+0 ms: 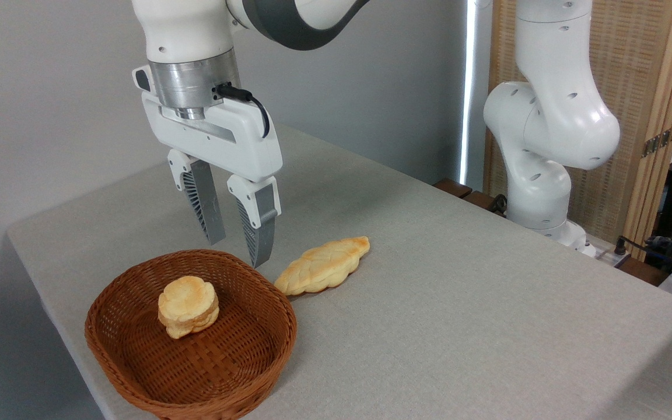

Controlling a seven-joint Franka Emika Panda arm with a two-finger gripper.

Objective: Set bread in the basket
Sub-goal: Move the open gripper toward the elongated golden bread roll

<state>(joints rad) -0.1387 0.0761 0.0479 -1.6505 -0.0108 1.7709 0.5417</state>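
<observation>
Above the basket [137, 364] rim, gripper [237, 248] fully open and empty; bread [321, 266] lies on table [458, 303] just beside basket, so shift right, descend, straddle the loaf's middle across its width.

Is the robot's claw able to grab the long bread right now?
Probably yes. The gripper is open and empty, the bread lies on the table just outside the basket, and nothing covers it.
</observation>
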